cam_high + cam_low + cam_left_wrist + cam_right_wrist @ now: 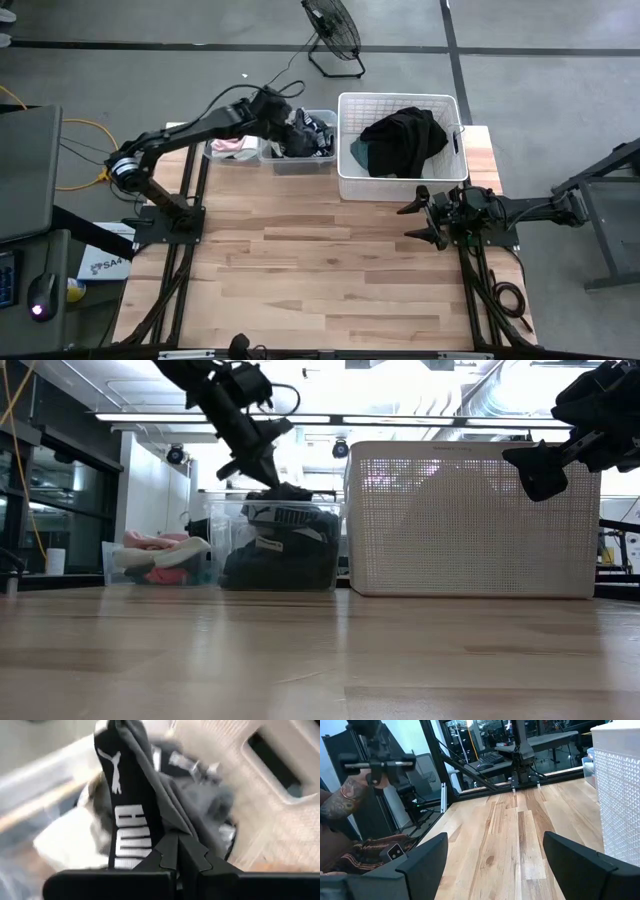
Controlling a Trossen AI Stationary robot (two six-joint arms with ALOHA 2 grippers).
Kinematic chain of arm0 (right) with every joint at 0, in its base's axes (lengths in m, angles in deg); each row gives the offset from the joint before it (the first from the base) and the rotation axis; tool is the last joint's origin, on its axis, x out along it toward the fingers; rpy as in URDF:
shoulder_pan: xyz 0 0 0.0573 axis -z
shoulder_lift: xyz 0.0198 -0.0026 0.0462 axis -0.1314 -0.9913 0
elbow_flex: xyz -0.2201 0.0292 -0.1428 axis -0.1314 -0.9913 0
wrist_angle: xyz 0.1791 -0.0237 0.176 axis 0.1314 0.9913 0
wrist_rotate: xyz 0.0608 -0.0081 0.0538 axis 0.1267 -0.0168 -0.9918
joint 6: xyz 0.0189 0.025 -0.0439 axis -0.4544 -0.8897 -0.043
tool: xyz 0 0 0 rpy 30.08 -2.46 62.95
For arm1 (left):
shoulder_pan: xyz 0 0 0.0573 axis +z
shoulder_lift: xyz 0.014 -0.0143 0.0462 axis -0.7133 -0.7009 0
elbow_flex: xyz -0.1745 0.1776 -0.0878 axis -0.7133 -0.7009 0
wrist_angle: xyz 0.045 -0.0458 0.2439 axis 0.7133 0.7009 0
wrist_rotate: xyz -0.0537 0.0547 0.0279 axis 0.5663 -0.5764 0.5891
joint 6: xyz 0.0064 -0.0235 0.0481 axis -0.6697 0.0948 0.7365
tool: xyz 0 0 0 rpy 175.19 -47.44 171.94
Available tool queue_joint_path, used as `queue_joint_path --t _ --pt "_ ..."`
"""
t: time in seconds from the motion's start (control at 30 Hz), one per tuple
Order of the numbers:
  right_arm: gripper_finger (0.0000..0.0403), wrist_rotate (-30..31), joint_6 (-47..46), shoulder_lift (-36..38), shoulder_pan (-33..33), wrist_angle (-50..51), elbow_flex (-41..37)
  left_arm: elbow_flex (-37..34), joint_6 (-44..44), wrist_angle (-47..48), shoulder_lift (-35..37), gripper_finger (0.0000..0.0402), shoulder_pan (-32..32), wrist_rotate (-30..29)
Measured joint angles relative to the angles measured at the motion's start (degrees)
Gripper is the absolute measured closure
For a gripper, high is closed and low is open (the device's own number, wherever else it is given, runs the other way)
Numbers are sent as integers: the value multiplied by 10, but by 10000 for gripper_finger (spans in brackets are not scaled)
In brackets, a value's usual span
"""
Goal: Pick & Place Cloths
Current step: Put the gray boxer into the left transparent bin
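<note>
The cloths are sitting at the table's far edge, split among three containers. In the high view, a black garment [403,138] with a teal-green piece under it is lying heaped in the white slatted basket [399,184] near the far right corner. Just beside it, a clear bin [300,163] is holding dark cloths [302,140], and a second clear bin [222,154] is holding pink and white ones [236,146]. The left gripper [290,120] is reaching over the dark-cloth bin, right above its contents. The right gripper [420,219] is hanging over the bare wood beside the table's right edge, in front of the basket and well apart from any cloth, its fingers standing wide with nothing between them.

In the low view, the left gripper [262,468] is pointing down at the top of the dark pile [280,545], its tip touching a raised fold of fabric. The right gripper [545,465] is hovering high in front of the basket [470,520].

In the left wrist view, the left gripper [177,851] is pinching shut on a dark grey garment [165,795], whose black waistband with white lettering [122,815] is trailing away from the fingers over the bin.

In the right wrist view, the right fingers [422,860] are spreading wide over bare wood, with the basket wall [620,795] at one side and a person's forearm [337,802] beyond the table.
</note>
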State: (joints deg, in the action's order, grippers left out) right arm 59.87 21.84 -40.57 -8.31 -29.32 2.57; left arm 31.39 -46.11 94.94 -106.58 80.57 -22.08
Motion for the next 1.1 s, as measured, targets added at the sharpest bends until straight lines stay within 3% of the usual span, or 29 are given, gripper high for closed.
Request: queue_joint_path --t 0.17,0.5,0.7,0.97,1.1 --pt "85 0 0 0 0 0 0 0 3 -67 5 401 2 -54" --pt "85 0 0 0 0 0 0 0 2 -111 2 401 2 -81" --pt "85 0 0 0 0 0 0 1 0 -164 -12 401 7 -187" --pt "85 0 0 0 0 0 0 0 -28 -193 -64 401 50 -155" --pt "85 0 0 0 0 0 0 1 -31 -200 -75 401 64 -79"
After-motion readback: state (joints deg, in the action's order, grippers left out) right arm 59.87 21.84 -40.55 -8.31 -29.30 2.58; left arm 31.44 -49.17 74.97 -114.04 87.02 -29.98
